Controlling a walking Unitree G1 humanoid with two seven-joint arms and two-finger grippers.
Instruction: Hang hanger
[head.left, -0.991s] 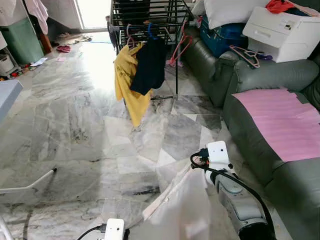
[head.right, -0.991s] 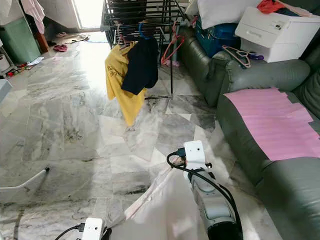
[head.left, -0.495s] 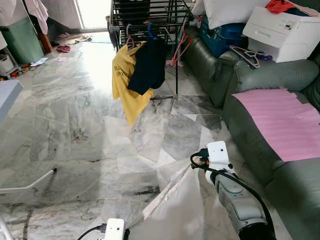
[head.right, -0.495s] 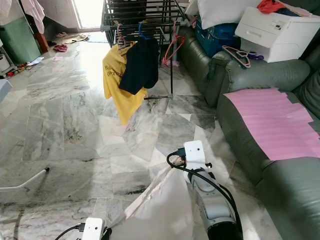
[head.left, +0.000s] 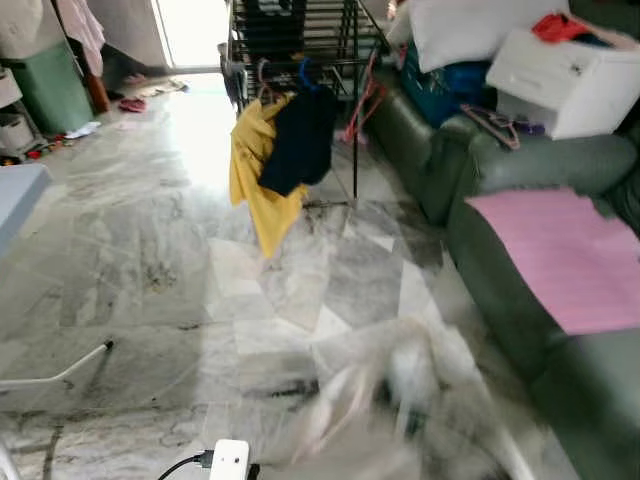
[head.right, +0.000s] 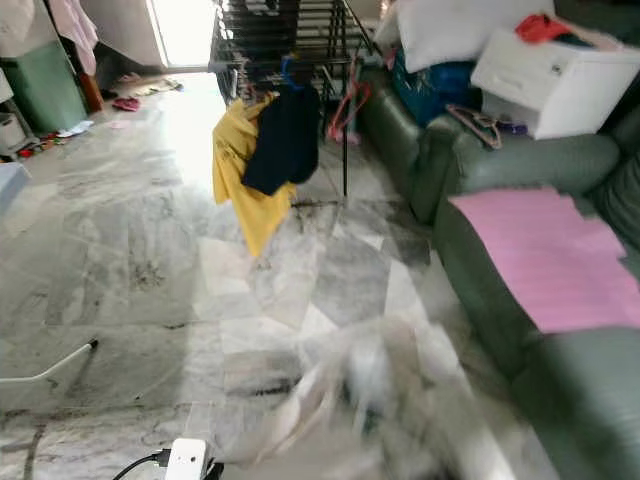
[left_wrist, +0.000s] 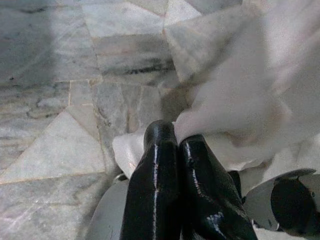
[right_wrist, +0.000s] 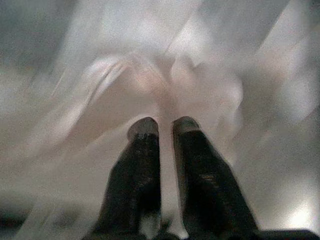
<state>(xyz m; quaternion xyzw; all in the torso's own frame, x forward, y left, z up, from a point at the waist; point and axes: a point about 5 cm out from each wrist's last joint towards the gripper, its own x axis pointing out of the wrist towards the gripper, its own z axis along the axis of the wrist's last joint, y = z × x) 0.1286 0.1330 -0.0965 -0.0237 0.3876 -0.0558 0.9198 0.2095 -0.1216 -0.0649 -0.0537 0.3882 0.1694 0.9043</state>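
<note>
Grey marble floor (head.left: 150, 250), green leather sofa (head.left: 500, 290) along the robot's right. Black metal drying rack (head.left: 300, 40) far ahead, yellow shirt (head.left: 255, 170) and dark garment (head.left: 300, 140) hung on it. White thin garment (left_wrist: 240, 100), low before the robot, motion-blurred; hanger not discernible. Left pincer (left_wrist: 176, 142) clamped on its edge. Right pincer (right_wrist: 164, 124) slightly parted in the cloth, grip unclear. Judged light, limp, slippery: grasp bunched fabric or hanger neck.
</note>
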